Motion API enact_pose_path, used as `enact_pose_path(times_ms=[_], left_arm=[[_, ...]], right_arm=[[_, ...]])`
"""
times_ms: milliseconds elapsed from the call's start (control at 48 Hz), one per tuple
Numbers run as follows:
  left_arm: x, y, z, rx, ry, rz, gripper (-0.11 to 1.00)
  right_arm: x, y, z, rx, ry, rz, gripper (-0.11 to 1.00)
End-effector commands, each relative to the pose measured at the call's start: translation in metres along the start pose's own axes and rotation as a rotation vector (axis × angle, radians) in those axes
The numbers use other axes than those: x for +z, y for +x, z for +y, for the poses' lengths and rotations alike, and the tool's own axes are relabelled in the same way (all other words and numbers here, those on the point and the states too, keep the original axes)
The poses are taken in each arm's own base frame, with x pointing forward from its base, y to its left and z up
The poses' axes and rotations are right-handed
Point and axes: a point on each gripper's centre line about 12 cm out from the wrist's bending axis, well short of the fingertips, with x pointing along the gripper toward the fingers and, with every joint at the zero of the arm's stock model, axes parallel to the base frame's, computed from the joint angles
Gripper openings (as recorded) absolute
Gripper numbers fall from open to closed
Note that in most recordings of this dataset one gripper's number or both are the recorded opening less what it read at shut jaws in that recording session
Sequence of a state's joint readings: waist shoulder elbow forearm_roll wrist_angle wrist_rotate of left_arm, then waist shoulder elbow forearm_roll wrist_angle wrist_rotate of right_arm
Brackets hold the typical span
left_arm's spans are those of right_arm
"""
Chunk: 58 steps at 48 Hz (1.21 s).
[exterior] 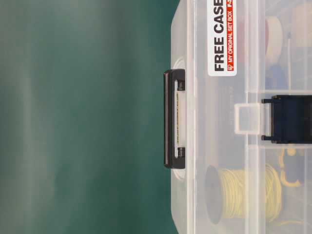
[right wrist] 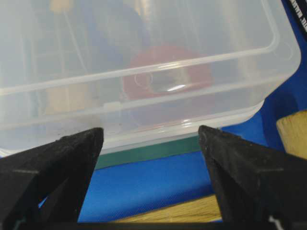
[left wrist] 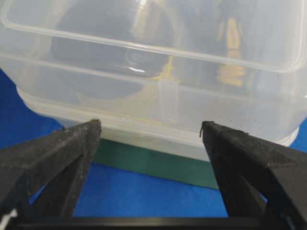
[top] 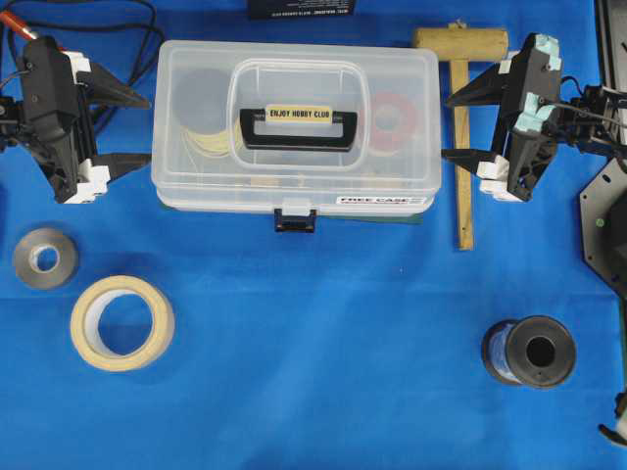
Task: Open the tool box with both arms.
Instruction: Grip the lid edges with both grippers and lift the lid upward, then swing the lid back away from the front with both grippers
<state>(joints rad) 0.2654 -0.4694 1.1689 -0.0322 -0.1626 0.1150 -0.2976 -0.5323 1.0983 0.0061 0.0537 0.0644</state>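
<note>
The clear tool box (top: 206, 157) lies shut on a blue cloth, with its black handle (top: 299, 127), black front latch (top: 295, 219) and white sticker (top: 384, 200). My left gripper (top: 147, 129) is open at the box's left end, fingertips (top: 143, 99) just short of the wall; the wrist view shows the box side (left wrist: 158, 72) ahead of my open fingers (left wrist: 79, 143). My right gripper (top: 449, 127) is open at the right end, apart from the box (right wrist: 144, 72), with both fingers short of the wall. The table-level view shows the latch (exterior: 287, 119) and handle (exterior: 174, 118).
A wooden mallet (top: 460, 147) lies right of the box, under my right gripper. A grey tape roll (top: 45, 258) and a beige tape roll (top: 122, 322) lie front left. A black wire spool (top: 529, 351) stands front right. A green mat (left wrist: 158, 163) lies under the box.
</note>
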Motion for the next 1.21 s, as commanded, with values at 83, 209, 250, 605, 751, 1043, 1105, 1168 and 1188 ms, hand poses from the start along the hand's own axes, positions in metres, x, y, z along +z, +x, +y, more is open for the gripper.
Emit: enact_pose_path(times_ms=[83,209,250,605,751,1043,1105,1168,1188], left_arm=[[0.035,-0.001,-0.003,-0.007,0.011,-0.122,0.91],[0.043,-0.003,-0.001,-0.001,0.01,-0.148,0.91],[0.045,-0.005,-0.001,0.0,0.01,-0.157,0.91],[0.064,-0.026,0.005,0.023,0.005,-0.257,0.91],[0.068,-0.036,0.012,0.049,-0.004,-0.296,0.91],[0.07,-0.043,0.019,0.077,-0.014,-0.32,0.91],[0.07,-0.043,0.019,0.077,-0.014,-0.321,0.91],[0.071,-0.044,0.021,0.084,-0.016,-0.333,0.91],[0.072,-0.044,0.021,0.086,-0.017,-0.337,0.91]], right_arm=[[0.029,-0.006,0.007,0.024,0.003,-0.094,0.83],[0.033,-0.012,0.008,0.027,0.005,-0.121,0.83],[0.035,-0.015,0.008,0.028,0.005,-0.133,0.83],[0.05,-0.04,0.008,0.037,0.006,-0.237,0.83],[0.054,-0.05,0.008,0.038,0.007,-0.275,0.83],[0.056,-0.053,0.007,0.035,0.009,-0.291,0.83],[0.056,-0.053,0.007,0.033,0.01,-0.293,0.83],[0.057,-0.053,0.005,0.026,0.014,-0.296,0.83],[0.057,-0.053,0.004,0.023,0.015,-0.297,0.83]])
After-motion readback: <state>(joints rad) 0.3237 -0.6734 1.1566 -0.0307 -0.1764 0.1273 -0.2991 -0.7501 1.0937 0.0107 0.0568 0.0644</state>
